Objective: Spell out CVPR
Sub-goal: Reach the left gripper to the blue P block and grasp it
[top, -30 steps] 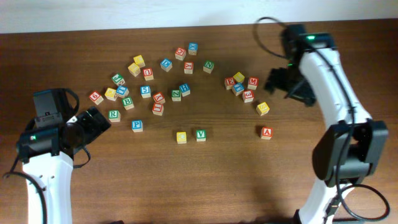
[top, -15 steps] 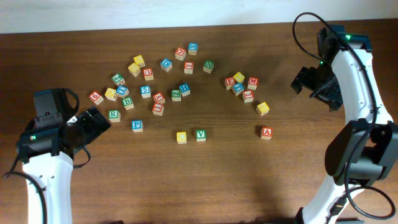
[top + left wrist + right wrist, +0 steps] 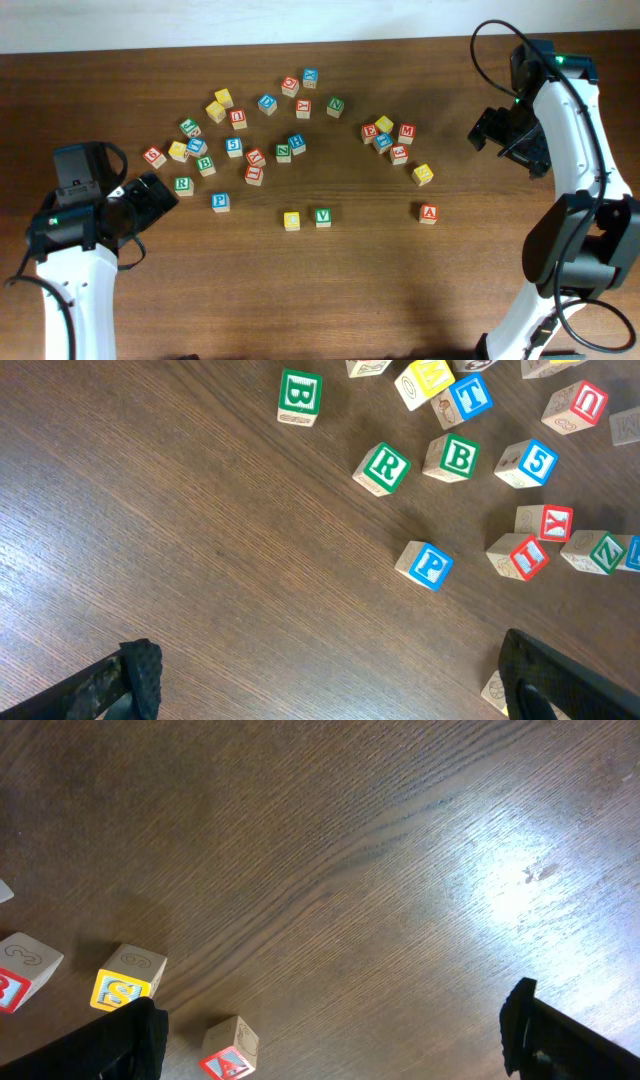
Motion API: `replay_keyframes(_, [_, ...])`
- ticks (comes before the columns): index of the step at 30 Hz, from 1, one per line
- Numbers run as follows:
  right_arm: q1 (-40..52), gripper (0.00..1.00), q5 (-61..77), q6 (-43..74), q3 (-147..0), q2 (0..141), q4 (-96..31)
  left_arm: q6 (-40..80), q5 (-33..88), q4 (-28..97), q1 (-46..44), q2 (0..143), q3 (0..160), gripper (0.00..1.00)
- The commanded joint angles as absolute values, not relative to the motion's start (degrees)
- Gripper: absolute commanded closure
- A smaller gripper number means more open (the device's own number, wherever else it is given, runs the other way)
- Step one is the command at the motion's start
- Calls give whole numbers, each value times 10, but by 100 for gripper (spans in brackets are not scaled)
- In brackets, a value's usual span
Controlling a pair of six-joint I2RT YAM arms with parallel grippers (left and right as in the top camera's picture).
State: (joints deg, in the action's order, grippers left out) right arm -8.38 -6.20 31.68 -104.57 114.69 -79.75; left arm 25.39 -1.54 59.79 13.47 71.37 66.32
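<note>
Starting from the near side of the brown wooden table (image 3: 350, 300), a green V block (image 3: 323, 216) stands toward the middle. A yellow C block (image 3: 291, 220) sits just to the left of the V block, level with it, with a narrow gap between the two. A red A block (image 3: 428, 213) lies well to the right of the V block, roughly on the same line.

The left gripper (image 3: 325, 665) hovers well to the left of the V block, its two black fingers (image 3: 135, 675) spread wide apart over the wood. A blue P block (image 3: 220, 201) lies left of the V block and slightly farther back, on its own. In the left wrist view it shows ahead of the spread fingers. A green R block (image 3: 183, 185) sits farther left again, just beyond the P block and near the left gripper.

A yellow block (image 3: 423, 174) rests to the right of the V block and farther back, beyond the A block. Behind the V block, the other letter blocks (image 3: 290, 148) are scattered in a loose arc, some apart and some nearly touching.

The right gripper (image 3: 330, 1030) hangs far to the right of the V block and farther back, over the table, its fingers (image 3: 125, 1040) also held wide apart.
</note>
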Motion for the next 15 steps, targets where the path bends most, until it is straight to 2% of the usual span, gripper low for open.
replay_keyframes(1, [-84,2,-67,317,-1053,1138,-799,261,-19,597,138,713,669,1])
replay_keyframes(6, [-84,2,-67,317,-1053,1138,-799,263,-4,587,138,713,669,1])
replay_keyframes(10, [-84,2,-67,317,-1053,1138,-799,263,175,582,138,713,669,1])
replay_keyframes(12, [-84,2,-67,317,-1053,1138,-799,191,230,540,123,715,669,1])
replay_keyframes(15, [-84,2,-67,317,-1053,1138,-799,146,189,528,54,755,669,1])
